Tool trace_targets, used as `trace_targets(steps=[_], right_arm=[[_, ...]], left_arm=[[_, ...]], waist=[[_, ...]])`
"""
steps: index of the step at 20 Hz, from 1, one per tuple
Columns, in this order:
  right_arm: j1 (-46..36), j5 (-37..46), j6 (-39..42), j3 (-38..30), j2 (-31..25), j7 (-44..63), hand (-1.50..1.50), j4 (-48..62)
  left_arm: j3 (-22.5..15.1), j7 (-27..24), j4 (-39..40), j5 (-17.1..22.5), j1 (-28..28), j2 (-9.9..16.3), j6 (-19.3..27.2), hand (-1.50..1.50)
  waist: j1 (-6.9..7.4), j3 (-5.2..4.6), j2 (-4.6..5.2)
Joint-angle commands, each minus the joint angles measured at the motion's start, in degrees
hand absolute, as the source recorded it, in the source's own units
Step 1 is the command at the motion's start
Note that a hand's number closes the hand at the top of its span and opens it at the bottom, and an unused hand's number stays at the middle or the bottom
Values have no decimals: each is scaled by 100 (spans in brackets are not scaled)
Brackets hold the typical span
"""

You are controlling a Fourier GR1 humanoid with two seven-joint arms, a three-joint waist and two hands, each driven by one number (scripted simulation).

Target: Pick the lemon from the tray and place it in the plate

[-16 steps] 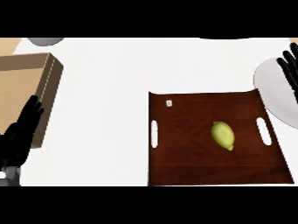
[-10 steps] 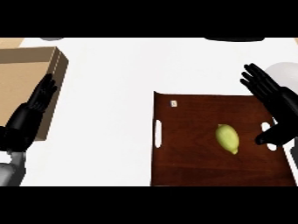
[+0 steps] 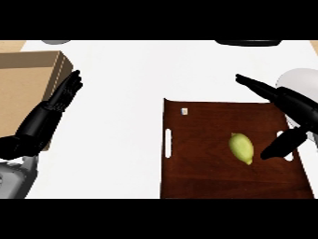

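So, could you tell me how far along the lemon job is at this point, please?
Nothing is finished yet: the yellow-green lemon lies on the dark brown tray, not held. In hand is the approach: the right hand is open beside the lemon, over the tray's right edge. The left hand rests open at the view's left. Grasping, lifting and placing it on the white round plate remain.

White counter top [image 3: 127,140] filling nearly the whole view, smooth and evenly lit. On its left side, a tan cardboard-coloured box [image 3: 17,88], partly cut by the left edge. Beyond the far edge of the counter, strips of tan floor at both upper corners. At that far edge, a grey round thing [image 3: 54,42] and a dark oval thing [image 3: 247,42], both only partly visible.
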Motion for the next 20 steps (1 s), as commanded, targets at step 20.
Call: trace_targets(steps=[20], right_arm=[[-408,1027,2257,81,151,2551,-150,-592]], left_arm=[[345,356,-287,-466,53,-370,-236,0]], waist=[[-228,-15,-49]])
